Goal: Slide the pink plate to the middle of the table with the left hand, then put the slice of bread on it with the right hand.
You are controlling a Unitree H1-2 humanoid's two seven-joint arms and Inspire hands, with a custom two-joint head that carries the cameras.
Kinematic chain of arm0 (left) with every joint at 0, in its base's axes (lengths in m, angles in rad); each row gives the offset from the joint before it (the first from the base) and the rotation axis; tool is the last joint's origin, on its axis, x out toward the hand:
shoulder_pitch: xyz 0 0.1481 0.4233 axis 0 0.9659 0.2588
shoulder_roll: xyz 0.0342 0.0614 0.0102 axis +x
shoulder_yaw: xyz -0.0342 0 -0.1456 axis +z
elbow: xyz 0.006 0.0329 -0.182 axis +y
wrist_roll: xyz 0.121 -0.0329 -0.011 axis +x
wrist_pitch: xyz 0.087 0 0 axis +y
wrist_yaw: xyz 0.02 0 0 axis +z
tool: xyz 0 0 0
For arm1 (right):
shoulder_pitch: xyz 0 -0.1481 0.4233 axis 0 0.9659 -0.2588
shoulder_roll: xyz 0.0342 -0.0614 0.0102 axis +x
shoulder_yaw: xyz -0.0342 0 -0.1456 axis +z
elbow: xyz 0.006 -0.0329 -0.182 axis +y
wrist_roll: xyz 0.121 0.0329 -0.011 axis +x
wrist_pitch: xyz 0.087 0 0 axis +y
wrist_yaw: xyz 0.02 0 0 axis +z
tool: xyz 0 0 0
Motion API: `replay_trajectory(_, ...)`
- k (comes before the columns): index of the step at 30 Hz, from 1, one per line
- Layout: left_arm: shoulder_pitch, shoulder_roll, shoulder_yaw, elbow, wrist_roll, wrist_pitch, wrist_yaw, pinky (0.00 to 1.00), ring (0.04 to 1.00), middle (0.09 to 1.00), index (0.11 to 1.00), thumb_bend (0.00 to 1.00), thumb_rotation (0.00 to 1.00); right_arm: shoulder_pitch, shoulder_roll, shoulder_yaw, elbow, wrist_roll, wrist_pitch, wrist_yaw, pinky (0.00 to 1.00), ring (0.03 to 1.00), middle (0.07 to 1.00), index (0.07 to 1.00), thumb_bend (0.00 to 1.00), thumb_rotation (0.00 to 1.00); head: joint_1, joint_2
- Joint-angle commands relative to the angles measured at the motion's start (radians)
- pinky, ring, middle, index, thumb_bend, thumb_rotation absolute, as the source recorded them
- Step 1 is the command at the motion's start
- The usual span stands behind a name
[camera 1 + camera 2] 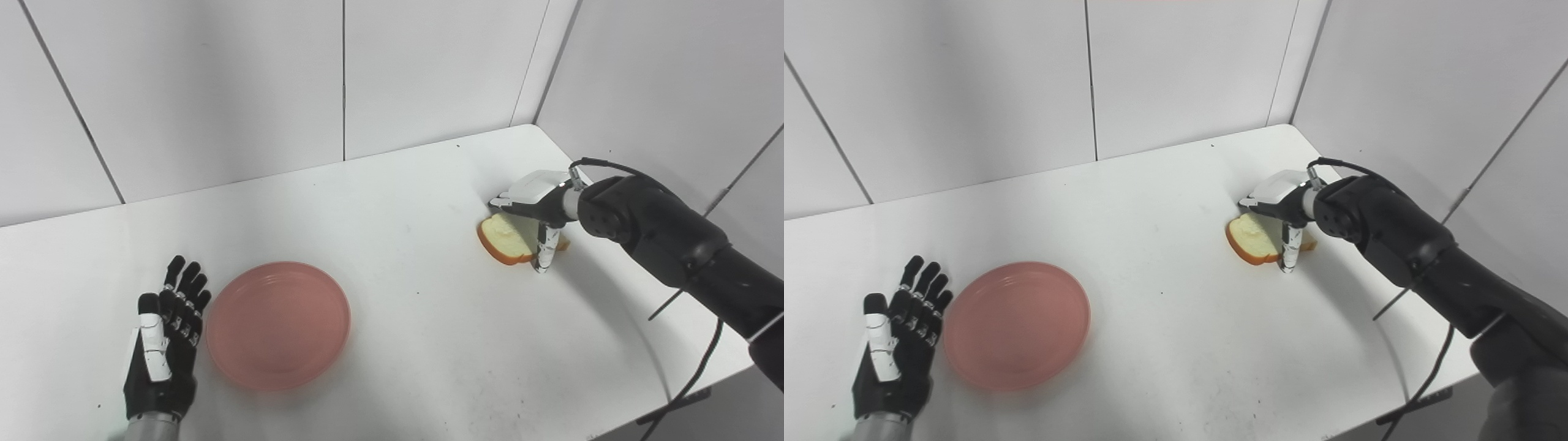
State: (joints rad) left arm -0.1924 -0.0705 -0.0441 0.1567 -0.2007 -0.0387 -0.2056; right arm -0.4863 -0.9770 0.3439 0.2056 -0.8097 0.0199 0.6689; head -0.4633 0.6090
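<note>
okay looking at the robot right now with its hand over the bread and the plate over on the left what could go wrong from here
1. The right hand sits over the slice of bread with a finger planted beside it; whether it grips is unclear, so the slice might slip or tear when lifted.
2. The pink plate lies left of the table's middle, far from the bread, so the carry is long.
3. The left hand rests open right beside the plate's rim and could nudge it.
</note>
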Motion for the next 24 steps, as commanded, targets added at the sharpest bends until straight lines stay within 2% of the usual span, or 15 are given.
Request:
replay_trajectory(1, 0.003, -0.005, -0.004, -0.025, -0.003, -0.001, 0.002, 0.99, 0.978, 0.964, 0.946, 0.77, 1.00, -0.035, -0.015, -0.023, 0.012, 0.017, -0.008, -0.005, 0.90, 0.917, 0.926, 0.913, 0.96, 0.12, 0.003, 0.002)
replay_trajectory(2, 0.004, -0.005, -0.004, -0.026, -0.001, 0.000, 0.003, 0.98, 0.974, 0.961, 0.944, 0.78, 1.00, -0.037, -0.009, -0.027, 0.019, 0.019, -0.001, -0.004, 0.79, 0.862, 0.886, 0.871, 0.92, 0.10, 0.003, 0.002)
replay_trajectory(3, 0.005, -0.004, -0.006, -0.028, 0.002, 0.002, 0.003, 0.98, 0.972, 0.960, 0.944, 0.78, 1.00, -0.035, -0.002, -0.034, 0.029, 0.027, -0.011, -0.023, 0.75, 0.844, 0.873, 0.857, 0.91, 0.09, 0.003, 0.003)
replay_trajectory(5, 0.006, -0.002, -0.007, -0.029, 0.005, 0.004, 0.004, 0.99, 0.982, 0.968, 0.951, 0.78, 1.00, -0.032, 0.005, -0.041, 0.040, 0.028, -0.027, -0.061, 0.61, 0.689, 0.753, 0.756, 0.79, 0.02, 0.003, 0.005)
replay_trajectory(6, 0.006, -0.004, -0.005, -0.028, 0.002, 0.005, 0.006, 1.00, 0.984, 0.970, 0.952, 0.78, 1.00, -0.030, 0.007, -0.041, 0.038, 0.018, -0.027, -0.083, 0.52, 0.589, 0.607, 0.645, 0.66, 0.01, 0.004, 0.005)
replay_trajectory(7, 0.006, -0.006, -0.004, -0.028, 0.001, 0.006, 0.007, 0.99, 0.980, 0.966, 0.949, 0.78, 1.00, -0.027, 0.009, -0.043, 0.038, 0.010, -0.027, -0.109, 0.47, 0.526, 0.526, 0.566, 0.58, 0.00, 0.004, 0.005)
replay_trajectory(8, 0.006, -0.007, -0.004, -0.028, 0.000, 0.007, 0.008, 0.99, 0.980, 0.965, 0.948, 0.78, 1.00, -0.020, 0.012, -0.050, 0.032, 0.008, -0.026, -0.138, 0.44, 0.504, 0.506, 0.512, 0.55, 0.00, 0.004, 0.005)
replay_trajectory(14, 0.006, -0.008, -0.008, -0.028, 0.001, 0.006, 0.005, 0.99, 0.979, 0.963, 0.947, 0.79, 1.00, -0.008, 0.018, -0.088, 0.030, 0.037, -0.044, -0.226, 0.45, 0.526, 0.514, 0.469, 0.53, 0.00, 0.008, 0.005)
replay_trajectory(18, 0.007, -0.009, -0.012, -0.029, 0.007, 0.001, 0.007, 0.99, 0.978, 0.962, 0.949, 0.79, 1.00, -0.011, 0.016, -0.097, 0.033, 0.037, -0.064, -0.258, 0.41, 0.486, 0.486, 0.500, 0.53, 0.00, 0.015, 0.006)
replay_trajectory(20, 0.007, -0.010, -0.014, -0.028, 0.008, 0.001, 0.008, 0.99, 0.979, 0.962, 0.949, 0.79, 1.00, -0.016, 0.014, -0.099, 0.038, 0.039, -0.076, -0.269, 0.42, 0.496, 0.506, 0.476, 0.53, 0.00, 0.022, 0.006)
replay_trajectory(24, 0.008, -0.012, -0.021, -0.032, 0.011, 0.005, 0.009, 0.99, 0.983, 0.964, 0.952, 0.80, 1.00, -0.018, 0.017, -0.127, -0.026, 0.066, -0.073, -0.279, 0.35, 0.422, 0.483, 0.491, 0.53, 0.00, 0.046, 0.006)
